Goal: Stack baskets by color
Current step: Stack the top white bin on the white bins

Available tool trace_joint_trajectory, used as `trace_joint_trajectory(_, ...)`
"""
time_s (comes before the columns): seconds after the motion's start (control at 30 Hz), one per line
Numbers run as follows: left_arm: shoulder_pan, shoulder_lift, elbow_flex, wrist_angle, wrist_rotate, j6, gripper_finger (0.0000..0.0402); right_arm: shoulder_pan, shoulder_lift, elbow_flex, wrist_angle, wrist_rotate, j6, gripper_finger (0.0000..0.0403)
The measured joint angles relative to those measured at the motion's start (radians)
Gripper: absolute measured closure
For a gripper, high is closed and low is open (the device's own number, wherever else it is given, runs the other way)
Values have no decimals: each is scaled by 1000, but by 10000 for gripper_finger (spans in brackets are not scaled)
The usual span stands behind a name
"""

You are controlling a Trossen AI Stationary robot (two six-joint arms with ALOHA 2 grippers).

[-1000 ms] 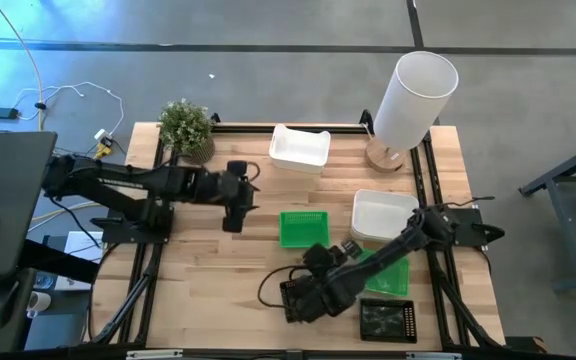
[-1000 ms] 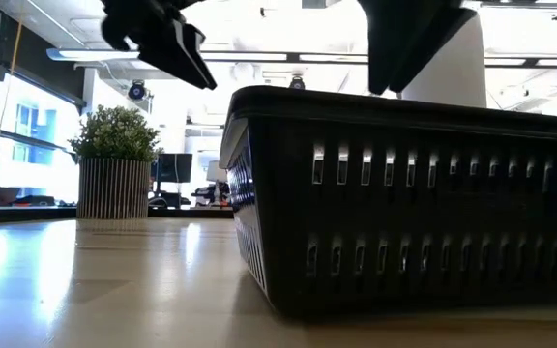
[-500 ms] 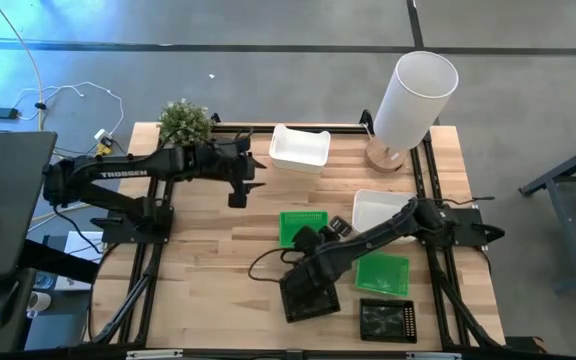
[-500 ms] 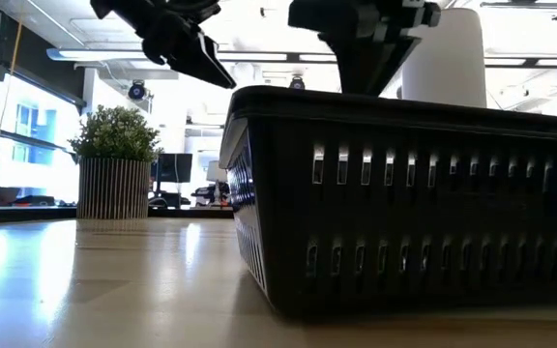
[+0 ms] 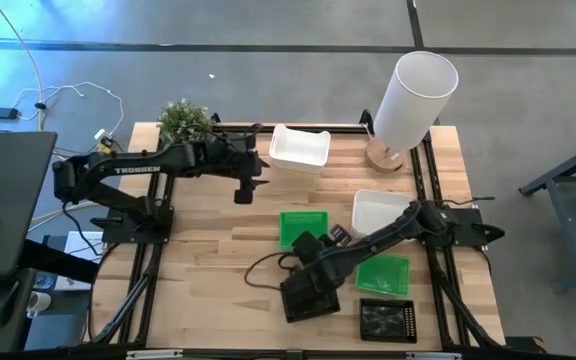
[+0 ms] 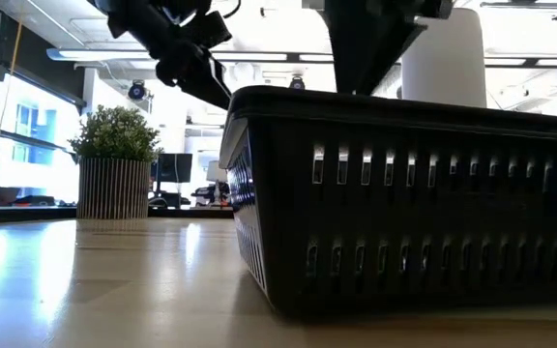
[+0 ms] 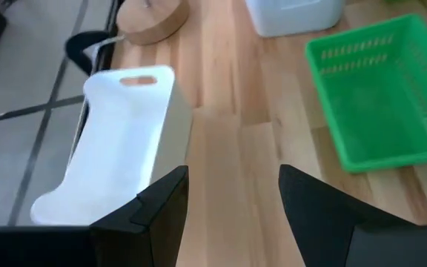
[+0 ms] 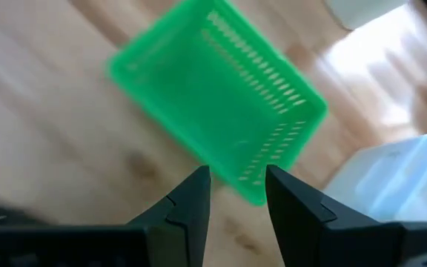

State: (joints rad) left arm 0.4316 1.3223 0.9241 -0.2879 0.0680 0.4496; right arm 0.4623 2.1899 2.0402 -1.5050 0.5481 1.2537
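The left claw (image 5: 244, 190) is hovering open and empty, with the white basket (image 5: 299, 148) just ahead. The right claw (image 5: 308, 246), also open, is aiming at 1 green basket (image 5: 303, 227) just ahead; it should straddle 1 wall squarely before closing.

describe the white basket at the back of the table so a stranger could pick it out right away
Start at the tall white cylinder on its wooden base at the table's far edge, then look toward the potted plant. The white basket lies between them on bare wood. Unlike the other white basket, it stands alone, away from the green and black ones.
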Motion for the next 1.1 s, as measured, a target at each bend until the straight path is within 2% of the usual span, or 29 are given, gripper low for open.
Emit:
trace_joint_trajectory(0.3,0,77,0,90,37,41,206,117,0,16,32,68,174,286)
trace_joint_trajectory(0.53,2,121,0,134,69,114,206,159,0,16,32,99,262,286)
trace_joint_trajectory(0.8,30,202,0,204,70,200,206,187,0,14,40,99,275,286)
trace_joint_trajectory(1.1,126,332,34,260,60,255,206,207,3,5,36,75,273,286)
